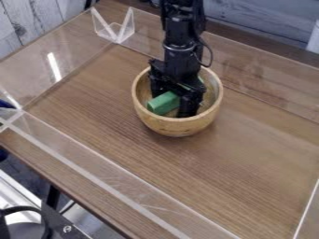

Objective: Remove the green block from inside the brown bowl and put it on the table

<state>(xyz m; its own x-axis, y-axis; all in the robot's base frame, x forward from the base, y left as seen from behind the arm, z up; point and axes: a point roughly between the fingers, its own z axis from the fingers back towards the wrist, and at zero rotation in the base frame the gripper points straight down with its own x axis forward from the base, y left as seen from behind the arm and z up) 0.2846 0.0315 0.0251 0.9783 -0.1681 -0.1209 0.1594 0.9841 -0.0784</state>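
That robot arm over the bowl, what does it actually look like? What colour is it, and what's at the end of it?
The arm is black all over: a slim column of stacked, blocky segments with some shiny spots. At its lower end it widens into a black claw with two flat, dark fingers. At this picture size no markings or labels can be made out, but a thin black cable loops out on the right.

You can see most of the green block (162,102) beside the gripper (176,97); whether the fingers touch it is unclear.

Clear acrylic V-shaped stand (115,26) upright at far edge; white plank wall (32,21) behind
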